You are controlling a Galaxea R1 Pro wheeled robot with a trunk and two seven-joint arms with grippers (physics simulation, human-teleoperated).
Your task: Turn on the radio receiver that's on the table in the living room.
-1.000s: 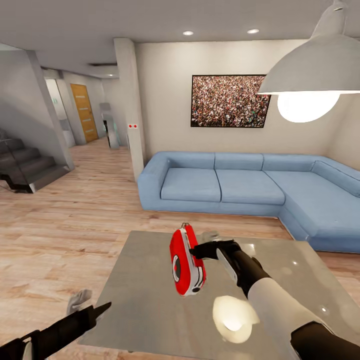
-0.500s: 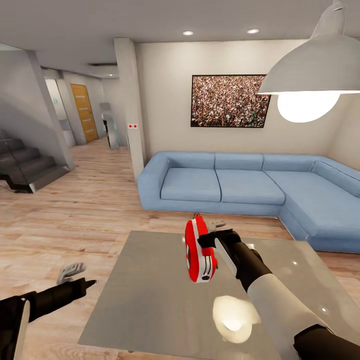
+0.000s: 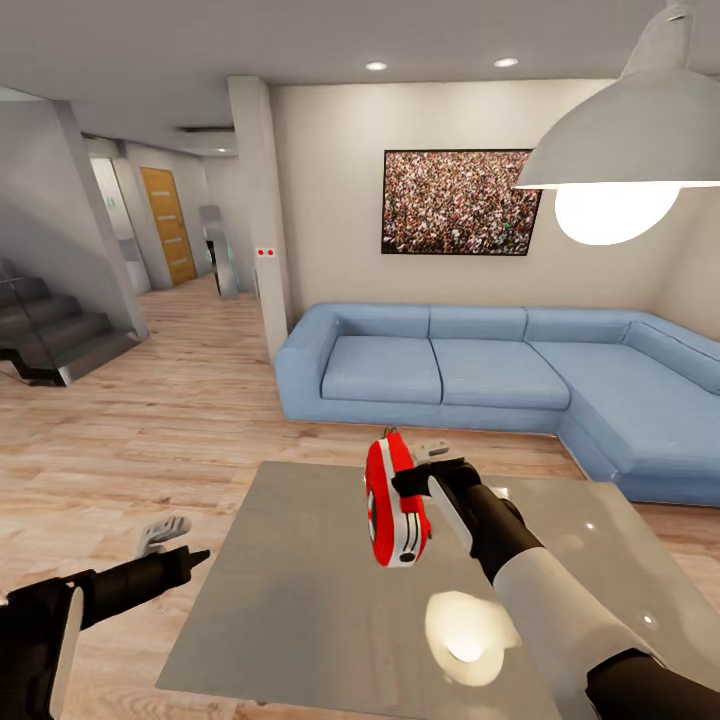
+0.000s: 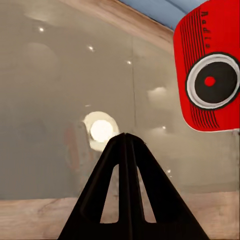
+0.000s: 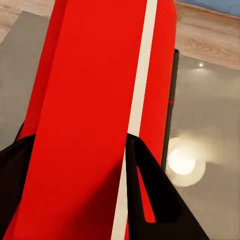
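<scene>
Presently the radio receiver (image 3: 396,500) is held clear of the table (image 3: 300,600) by the right gripper (image 3: 412,480), whose dark fingers (image 5: 150,200) are clamped against the radio's back and edge, as is seen in the right wrist view. The radio is a glossy red, rounded box with a white band along its narrow side; in the head view it is carried on edge, upright and slightly tilted, above the far middle of the table top. In the left wrist view its face is seen, with fine black grille lines and a round black dial ringed in silver with a red centre.

The left gripper (image 3: 165,533) is seen at about 8 o'clock from the radio, off the table's near left corner and well apart from it, over the wooden floor (image 3: 120,470). In its own wrist view the two black fingers (image 4: 112,185) are brought together to a single point, nothing being held between them.

The table top is grey, flat and faintly reflective; the glow of the white pendant lamp (image 3: 625,140) is mirrored on it near the right forearm. Beyond the table, at 12 o'clock, a blue L-shaped sofa (image 3: 480,375) is set against the wall under a crowd picture (image 3: 458,202). At 10 o'clock a grey staircase (image 3: 50,340) and an orange door (image 3: 168,225) are seen. No obstacle is seen between the left gripper and the radio.
</scene>
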